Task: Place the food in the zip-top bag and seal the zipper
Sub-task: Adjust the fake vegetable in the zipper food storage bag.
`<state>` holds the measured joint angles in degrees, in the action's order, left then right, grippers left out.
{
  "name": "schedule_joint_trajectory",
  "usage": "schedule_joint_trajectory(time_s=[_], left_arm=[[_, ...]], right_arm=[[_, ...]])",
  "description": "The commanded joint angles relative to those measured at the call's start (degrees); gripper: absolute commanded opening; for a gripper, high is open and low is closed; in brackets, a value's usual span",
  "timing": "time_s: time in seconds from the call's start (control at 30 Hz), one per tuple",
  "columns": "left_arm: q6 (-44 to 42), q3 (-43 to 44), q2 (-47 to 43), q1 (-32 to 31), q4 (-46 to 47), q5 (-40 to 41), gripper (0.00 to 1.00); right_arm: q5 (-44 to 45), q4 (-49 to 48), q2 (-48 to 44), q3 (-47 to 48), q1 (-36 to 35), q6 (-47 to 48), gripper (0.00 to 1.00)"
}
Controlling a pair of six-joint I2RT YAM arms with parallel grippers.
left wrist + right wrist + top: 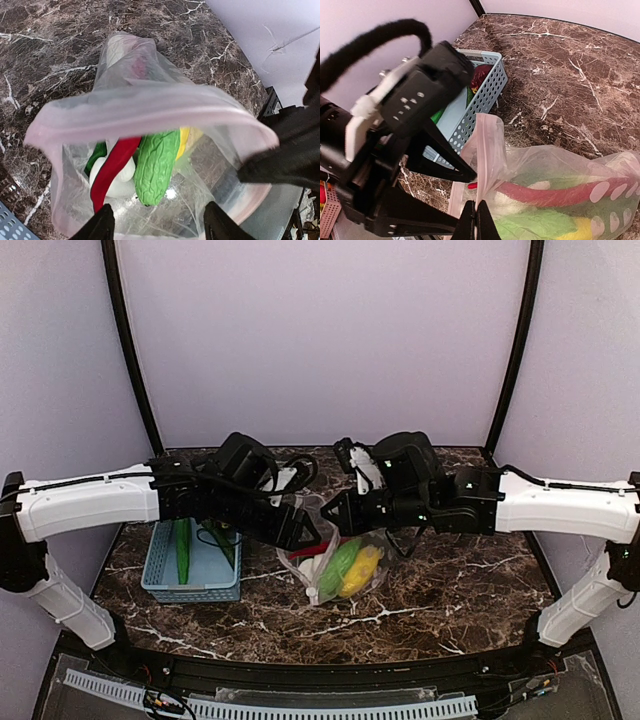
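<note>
Clear, thin film makes up the zip-top bag [125, 65], which is set on the marble table [450, 590] just right of the light blue basket [190, 587], with its mouth raised between the two arms. Its wall is judged limp and crinkly, likely to fold or slide if taken mid-panel. The stiffer zipper [150, 107] along the rim is the sounder place for a hold, and for the final press from one end to the other. That rim is pinched at one corner by the right gripper [479, 220], whose fingers are clenched flat on the film. The left gripper [159, 215] is seen with its fingers spread above the open mouth and nothing clamped between them. Inside the bag a red chilli [114, 167], a ribbed green piece [157, 167], a yellow piece [184, 139] and a white piece [120, 182] are lodged together. These toys are taken to be light, hard and smooth, so little weight is put on the held corner, though they could roll if the pouch is tipped. Green long pieces [184, 550] and a dark red fruit [481, 75] are left in the basket. They are best gripped across the middle, as rounded plastic may slip from a grip near a tapered end.
</note>
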<state>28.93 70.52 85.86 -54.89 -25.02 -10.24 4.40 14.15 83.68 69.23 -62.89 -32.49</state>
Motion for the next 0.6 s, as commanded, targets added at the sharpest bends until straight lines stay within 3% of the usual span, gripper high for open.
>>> schedule_joint_trajectory(time_s=[0.0,0.23,0.57], left_arm=[[-0.7,1.4,-6.7,0.8,-7.4,-2.6,0.67],[1.1,-1.4,-16.9,3.1,-16.0,3.3,0.79],[3.3,-11.7,-23.1,17.8,-21.2,11.6,0.84]], right_arm=[[1.8,-1.3,-1.5,-0.7,-0.4,-0.8,0.0],[1.6,-1.4,-1.8,-0.8,-0.3,-0.6,0.0],[1.4,-1.8,-2.0,-1.5,-0.1,-0.4,0.0]])
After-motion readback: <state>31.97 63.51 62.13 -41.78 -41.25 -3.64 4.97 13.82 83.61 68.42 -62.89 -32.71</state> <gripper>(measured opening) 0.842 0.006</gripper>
